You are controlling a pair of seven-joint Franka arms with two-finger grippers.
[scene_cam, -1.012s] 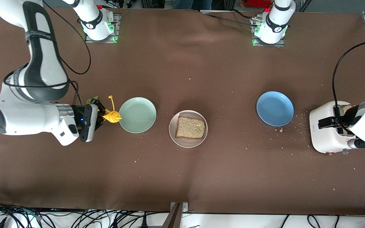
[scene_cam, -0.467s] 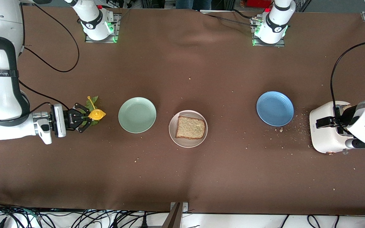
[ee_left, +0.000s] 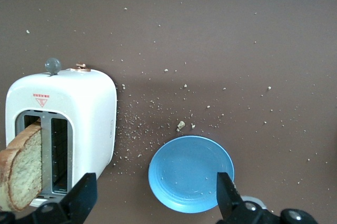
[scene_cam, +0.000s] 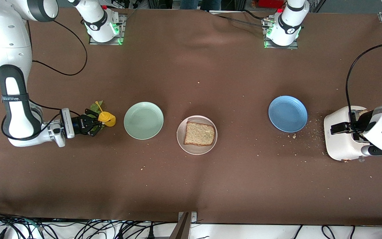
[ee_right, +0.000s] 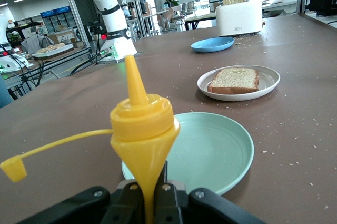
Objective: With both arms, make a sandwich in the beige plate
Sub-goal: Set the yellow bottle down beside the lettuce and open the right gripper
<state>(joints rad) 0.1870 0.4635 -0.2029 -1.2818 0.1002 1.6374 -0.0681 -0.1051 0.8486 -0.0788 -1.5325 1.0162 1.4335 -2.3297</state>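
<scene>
Since a second ago the right claw (scene_cam: pixel 93 125) has swung away from the green plate (scene_cam: pixel 143 120) and stood its yellow bottle (scene_cam: pixel 106 119) more upright; it is clenched on the bottle, beside that plate toward the right arm's end. One bread slice (scene_cam: pixel 199 133) lies on the beige plate (scene_cam: pixel 181 139), just beside the green plate. Left claw (scene_cam: pixel 343 126) hangs released over the toaster (scene_cam: pixel 340 139), where a slice (ee_left: pixel 21 168) stands in a slot.
</scene>
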